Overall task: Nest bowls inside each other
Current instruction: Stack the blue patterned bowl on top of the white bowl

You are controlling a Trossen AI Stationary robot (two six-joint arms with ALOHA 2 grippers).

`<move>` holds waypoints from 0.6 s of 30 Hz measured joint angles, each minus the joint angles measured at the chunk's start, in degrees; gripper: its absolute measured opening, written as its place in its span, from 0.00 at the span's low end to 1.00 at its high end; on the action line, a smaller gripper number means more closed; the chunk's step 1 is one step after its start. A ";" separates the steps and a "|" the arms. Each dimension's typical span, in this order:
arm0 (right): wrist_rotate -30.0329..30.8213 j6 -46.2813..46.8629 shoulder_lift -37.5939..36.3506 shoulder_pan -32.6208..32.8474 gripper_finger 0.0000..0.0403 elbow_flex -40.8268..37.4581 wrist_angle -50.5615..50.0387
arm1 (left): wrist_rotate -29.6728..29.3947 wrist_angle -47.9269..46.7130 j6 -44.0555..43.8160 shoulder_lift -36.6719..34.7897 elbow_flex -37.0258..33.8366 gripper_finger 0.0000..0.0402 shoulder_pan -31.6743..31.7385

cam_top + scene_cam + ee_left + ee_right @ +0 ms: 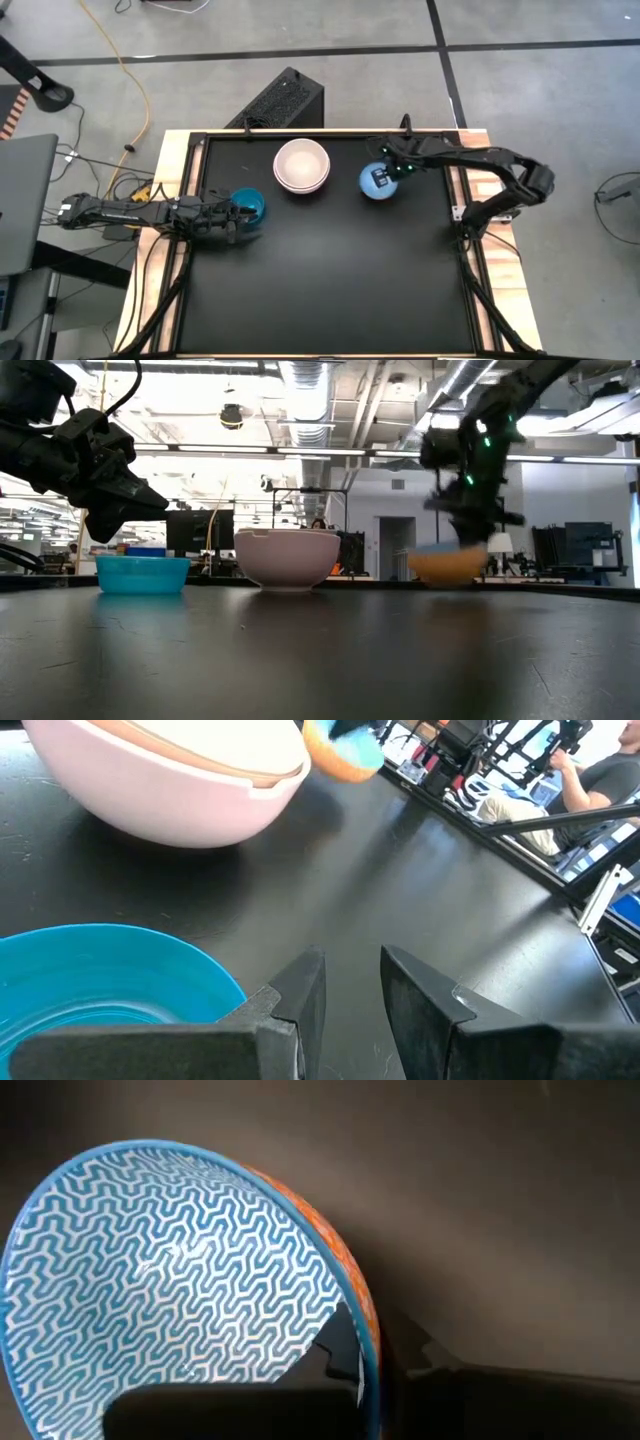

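A pale pink bowl (301, 165) with a lighter bowl nested inside stands on its base at the far middle of the black table. To its right is the light blue patterned bowl (376, 184) with an orange outside, and my right gripper (384, 176) is shut on it from above. The teal bowl (248, 207) rests on its base at the left. My left gripper (350, 965) hovers open just over the teal bowl's (100, 980) near rim, with nothing between its fingers. My right gripper holds the light blue bowl by its rim (362, 1342), one finger inside the bowl and one outside. The fingers slant steeply down from above. In the low view the bowl (447, 566) sits at table height; whether it is lifted clear I cannot tell.
The black table top (330, 280) stretches bare toward its near edge. Wooden rails (175, 170) frame the left and right sides. A black box (283, 100) stands beyond the far edge. A person sits in the room behind (585, 780).
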 joint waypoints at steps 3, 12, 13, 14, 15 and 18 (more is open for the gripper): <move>-1.31 0.58 -0.87 2.78 0.02 4.88 1.12 | 0.00 0.00 0.01 0.00 0.00 0.22 -0.02; 0.28 -1.38 7.60 15.05 0.02 25.30 4.20 | -0.10 0.00 1.10 0.02 0.00 0.22 -0.02; 0.29 -2.40 9.74 15.71 0.02 28.22 4.20 | -0.10 0.00 1.10 0.00 0.00 0.22 0.00; 0.33 -3.48 11.84 16.17 0.02 31.13 4.09 | -0.10 0.00 1.10 0.00 0.00 0.22 -0.01; 0.45 -4.73 14.10 16.41 0.02 34.03 3.85 | -0.12 0.00 1.10 0.00 0.00 0.22 0.00; 0.22 -7.92 20.84 15.81 0.02 43.26 3.19 | -0.12 0.00 1.06 0.01 0.00 0.22 -0.01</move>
